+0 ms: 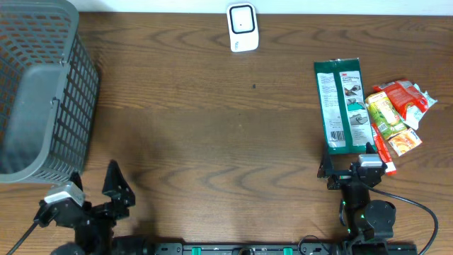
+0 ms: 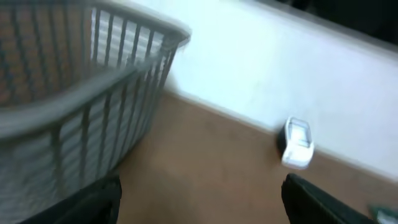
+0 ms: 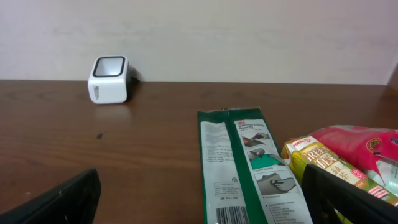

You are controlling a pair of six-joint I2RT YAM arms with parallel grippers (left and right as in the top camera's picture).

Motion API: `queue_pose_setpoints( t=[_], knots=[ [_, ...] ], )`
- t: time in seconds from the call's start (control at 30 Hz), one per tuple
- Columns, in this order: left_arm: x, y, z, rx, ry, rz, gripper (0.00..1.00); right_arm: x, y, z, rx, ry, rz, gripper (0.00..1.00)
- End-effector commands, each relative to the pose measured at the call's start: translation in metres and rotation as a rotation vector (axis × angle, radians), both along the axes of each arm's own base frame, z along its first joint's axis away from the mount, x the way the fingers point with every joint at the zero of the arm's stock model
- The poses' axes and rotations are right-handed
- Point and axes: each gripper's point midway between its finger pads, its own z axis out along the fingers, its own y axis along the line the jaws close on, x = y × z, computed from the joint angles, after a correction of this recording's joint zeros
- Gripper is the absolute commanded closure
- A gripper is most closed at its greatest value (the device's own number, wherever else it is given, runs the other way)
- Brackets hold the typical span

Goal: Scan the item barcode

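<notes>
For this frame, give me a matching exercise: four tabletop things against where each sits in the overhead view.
Things:
1. basket
2. scanner
3. green packet
4. snack packets

Places:
A. far edge, middle
B. nearest the right edge
C. left end of the table
D. directly ahead of the right claw

Pairs: 1-C, 2-A, 3-D, 4-B
</notes>
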Motion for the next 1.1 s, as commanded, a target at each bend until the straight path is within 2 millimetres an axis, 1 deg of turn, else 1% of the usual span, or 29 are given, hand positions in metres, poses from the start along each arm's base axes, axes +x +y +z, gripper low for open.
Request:
queue_pose_setpoints(
  t=[0.0,0.1,0.2,0.27,0.4,0.5,0.6,0.77,0.9,1.07],
  knots=[
    [0.006,0.002,0.005,0.006,-0.093,0.011,0.17,0.0,-0.001,0.0,0.003,-0.001,-0.004,0.01],
    [0.015,0.002,0.017,0.012,-0.193,0.007,0.17,0.0,-0.001,0.0,0.002,-0.001,-0.004,0.01],
    [0.026,-0.001,0.023,0.016,-0.277,-0.015,0.17,0.0,-0.001,0.0,0.002,-0.001,-0.004,0.01],
    [0.032,-0.003,0.024,0.02,-0.32,-0.032,0.16,0.0,-0.001,0.0,0.002,-0.001,-0.004,0.01],
    [0.044,-0.005,0.019,0.005,-0.398,-0.049,0.17,0.0,-0.001,0.0,0.002,-0.001,-0.004,0.01],
    [0.051,-0.004,0.011,-0.016,-0.443,-0.053,0.17,0.0,-0.001,0.0,0.002,-0.001,-0.004,0.01],
    [0.058,-0.004,-0.004,-0.016,-0.451,-0.052,0.16,0.0,-0.001,0.0,0.002,-0.001,-0.004,0.01],
    [0.068,-0.003,-0.033,-0.02,-0.406,-0.051,0.17,0.0,-0.001,0.0,0.003,-0.001,-0.004,0.01],
    [0.072,-0.003,-0.046,-0.022,-0.377,-0.05,0.17,0.0,-0.001,0.0,0.002,-0.001,-0.004,0.01],
    [0.078,-0.002,-0.069,-0.028,-0.328,-0.049,0.17,0.0,-0.001,0.0,0.002,-0.001,-0.004,0.01]
  ],
)
